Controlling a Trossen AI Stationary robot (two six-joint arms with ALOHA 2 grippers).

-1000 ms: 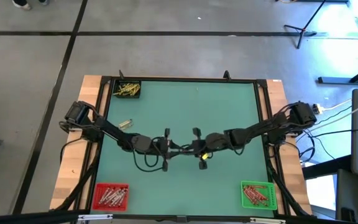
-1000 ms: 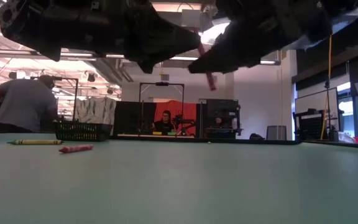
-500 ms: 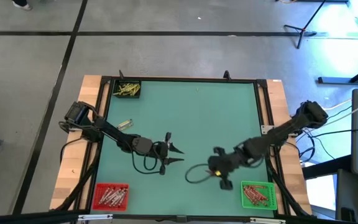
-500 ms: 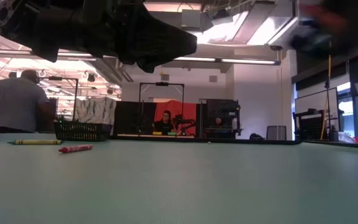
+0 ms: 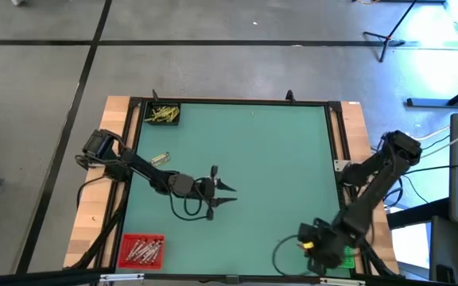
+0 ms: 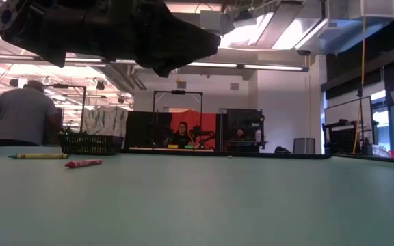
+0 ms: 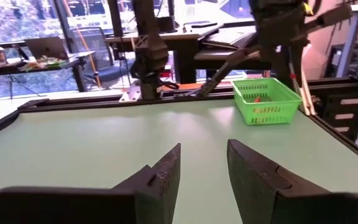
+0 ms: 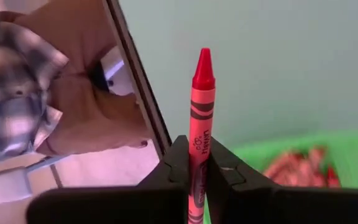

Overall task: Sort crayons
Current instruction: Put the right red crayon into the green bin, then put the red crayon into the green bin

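Red crayon point(image 8: 202, 118), upright, pinched between closed fingers point(image 8: 225, 171) of right gripper point(image 8: 194, 171) above green bin point(image 8: 253, 158) at surface point(image 5: 269, 159) corner; left gripper point(image 5: 223, 195) mid-surface, fingers point(image 7: 163, 177) parted, empty.

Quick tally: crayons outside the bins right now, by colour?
red crayon: 2, one lying on the table, one held in the right gripper
yellow crayon: 1, lying on the table
Total: 3
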